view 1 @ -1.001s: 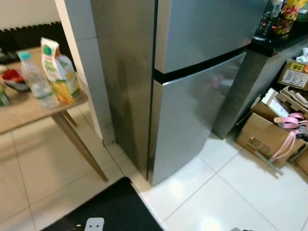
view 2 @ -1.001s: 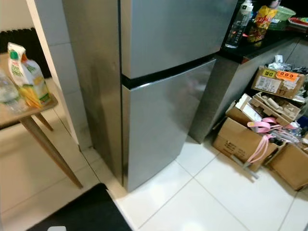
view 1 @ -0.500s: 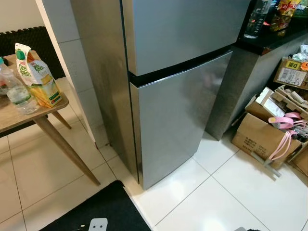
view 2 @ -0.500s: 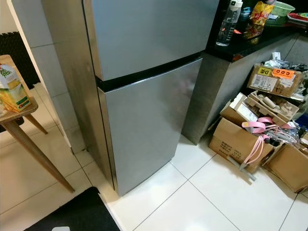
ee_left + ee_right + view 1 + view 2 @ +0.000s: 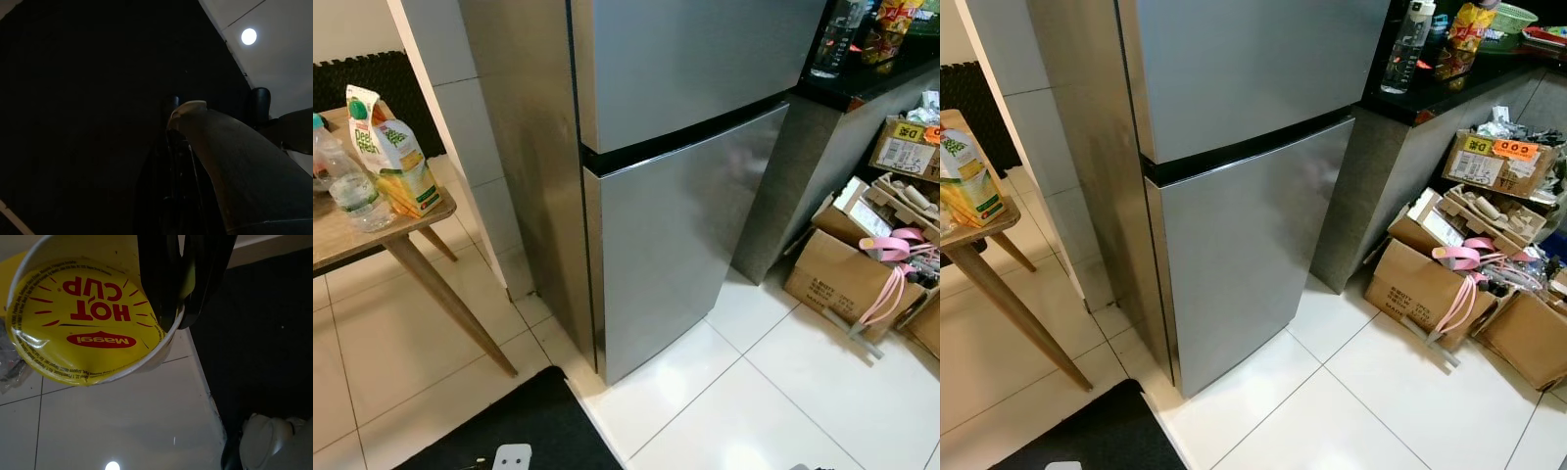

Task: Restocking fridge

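The right pincer (image 5: 177, 316) pinches the rim of a noodle cup (image 5: 88, 323) with a yellow foil lid printed "Maggi Hot Cup". The cup hangs over white floor tiles (image 5: 112, 426), beside the edge of a black floor mat (image 5: 259, 342). The left wrist view is very dark; a curved dark object (image 5: 234, 166) is in front of the camera, and I cannot tell how the left pincer stands.

From the head views, the black mat (image 5: 509, 431) lies nearest, at the bottom left of the scene, on the white tiled floor (image 5: 754, 392). Beyond it stands a tall silver fridge (image 5: 675, 245) with two doors, both closed, a dark seam between the upper and lower door.

To the left of the fridge, a wooden worktop (image 5: 362, 235) on slanted legs carries a yellow and green juice carton (image 5: 391, 157) and, just beside it, a clear plastic water bottle (image 5: 347, 186). Between the worktop and the fridge is a white tiled wall column (image 5: 460, 108).

To the right of the fridge, cardboard boxes (image 5: 1420, 294) sit on the floor, with pink straps (image 5: 1464, 284) draped over one of them. Above, a dark worktop (image 5: 1459, 83) holds a clear bottle (image 5: 1405, 49) and a snack packet (image 5: 1457, 39).
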### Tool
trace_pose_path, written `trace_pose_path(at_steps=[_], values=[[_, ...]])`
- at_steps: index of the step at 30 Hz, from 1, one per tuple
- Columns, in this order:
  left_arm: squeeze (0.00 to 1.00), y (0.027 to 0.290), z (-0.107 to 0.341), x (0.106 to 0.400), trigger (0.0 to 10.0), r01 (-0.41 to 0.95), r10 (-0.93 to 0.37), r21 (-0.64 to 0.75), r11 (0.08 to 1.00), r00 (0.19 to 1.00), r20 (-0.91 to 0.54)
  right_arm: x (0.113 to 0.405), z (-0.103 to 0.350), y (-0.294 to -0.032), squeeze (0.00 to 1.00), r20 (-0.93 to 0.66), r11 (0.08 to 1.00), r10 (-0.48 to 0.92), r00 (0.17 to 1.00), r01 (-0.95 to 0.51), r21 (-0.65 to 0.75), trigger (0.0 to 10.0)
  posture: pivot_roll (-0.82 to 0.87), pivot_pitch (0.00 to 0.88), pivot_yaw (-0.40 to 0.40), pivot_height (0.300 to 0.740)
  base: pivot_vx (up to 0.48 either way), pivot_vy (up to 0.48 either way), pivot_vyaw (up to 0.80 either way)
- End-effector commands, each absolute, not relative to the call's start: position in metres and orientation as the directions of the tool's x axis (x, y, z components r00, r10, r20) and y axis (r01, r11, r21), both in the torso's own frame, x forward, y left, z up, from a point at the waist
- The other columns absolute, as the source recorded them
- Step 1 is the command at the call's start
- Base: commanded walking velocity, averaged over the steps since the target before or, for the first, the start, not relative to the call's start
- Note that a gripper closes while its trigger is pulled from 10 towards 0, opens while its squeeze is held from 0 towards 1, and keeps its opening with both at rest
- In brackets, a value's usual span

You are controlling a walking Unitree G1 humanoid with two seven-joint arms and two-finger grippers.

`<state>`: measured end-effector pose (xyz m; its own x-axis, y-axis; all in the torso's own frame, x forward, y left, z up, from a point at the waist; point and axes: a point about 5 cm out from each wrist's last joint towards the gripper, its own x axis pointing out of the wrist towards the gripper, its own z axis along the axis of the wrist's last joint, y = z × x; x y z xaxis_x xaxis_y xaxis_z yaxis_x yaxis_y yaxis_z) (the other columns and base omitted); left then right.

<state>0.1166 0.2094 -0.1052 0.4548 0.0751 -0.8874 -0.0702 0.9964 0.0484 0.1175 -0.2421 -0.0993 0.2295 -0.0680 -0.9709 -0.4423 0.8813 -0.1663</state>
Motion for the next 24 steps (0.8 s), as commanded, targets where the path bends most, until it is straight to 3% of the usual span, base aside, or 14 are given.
trace_pose_path(at_steps=[1,14,20,24], values=[[0.00,0.2080,-0.1090,0.1050,10.0,-0.069,0.075,0.050,0.996,0.415,-0.907,0.1168,-0.0988,-0.2447,0.00,-0.971,0.886,-0.073,0.228,-0.433,-0.169,10.0,-0.07,0.012,-0.048,0.740,0.000,0.000,0.00],[0.00,0.2074,-0.1093,0.1044,10.0,-0.053,0.068,0.051,0.997,0.409,-0.910,0.1167,-0.0989,-0.2445,0.00,-0.972,0.884,-0.070,0.225,-0.438,-0.166,10.0,-0.07,0.011,-0.048,0.740,0.000,0.000,0.00],[0.00,0.2070,-0.1095,0.1043,10.0,-0.061,0.069,0.048,0.997,0.408,-0.910,0.1167,-0.0991,-0.2436,0.00,-0.972,0.883,-0.068,0.225,-0.440,-0.163,10.0,-0.07,0.011,-0.048,0.740,0.000,-0.445,0.00],[0.00,0.2078,-0.1092,0.1051,10.0,-0.071,0.077,0.052,0.996,0.409,-0.909,0.1167,-0.0992,-0.2430,0.00,-0.972,0.883,-0.066,0.224,-0.441,-0.161,10.0,-0.07,0.011,-0.048,0.740,0.000,0.000,0.00]])
